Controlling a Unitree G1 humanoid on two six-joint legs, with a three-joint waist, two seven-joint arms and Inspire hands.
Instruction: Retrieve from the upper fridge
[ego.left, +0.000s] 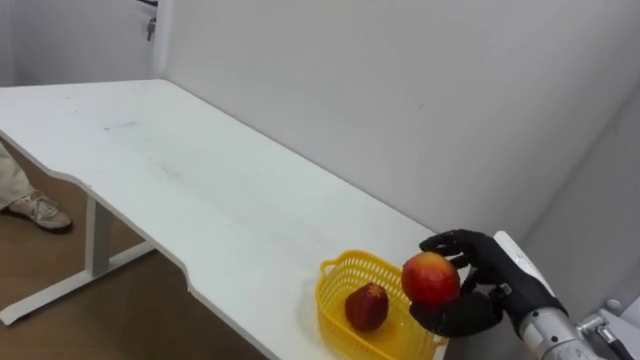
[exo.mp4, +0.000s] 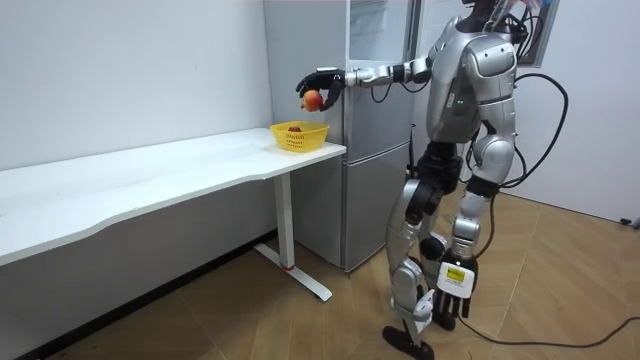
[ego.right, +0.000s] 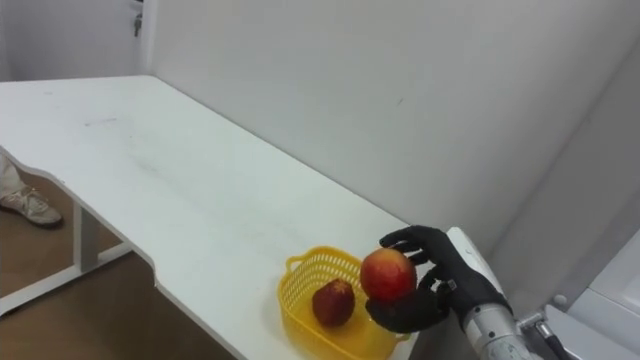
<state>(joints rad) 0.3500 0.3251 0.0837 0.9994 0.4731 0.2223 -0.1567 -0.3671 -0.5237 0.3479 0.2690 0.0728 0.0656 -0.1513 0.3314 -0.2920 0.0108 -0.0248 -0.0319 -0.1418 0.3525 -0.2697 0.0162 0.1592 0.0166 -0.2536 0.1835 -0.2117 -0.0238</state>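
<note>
Apple (ego.left: 431, 278), or perhaps a peach, sits in the lower right of the eye views. It is gripped by the right hand (ego.left: 490, 285), with fingers curled over its top and thumb under it. It hangs just above the right rim of the yellow basket (ego.left: 345, 268), clear of it. A second red fruit (ego.left: 367, 306) lies inside the basket. The basket stands at the near end of the white table (ego.left: 200, 190). In the room view the robot stands upright before the grey fridge (exo.mp4: 375, 150), right arm stretched toward the room view's left.
</note>
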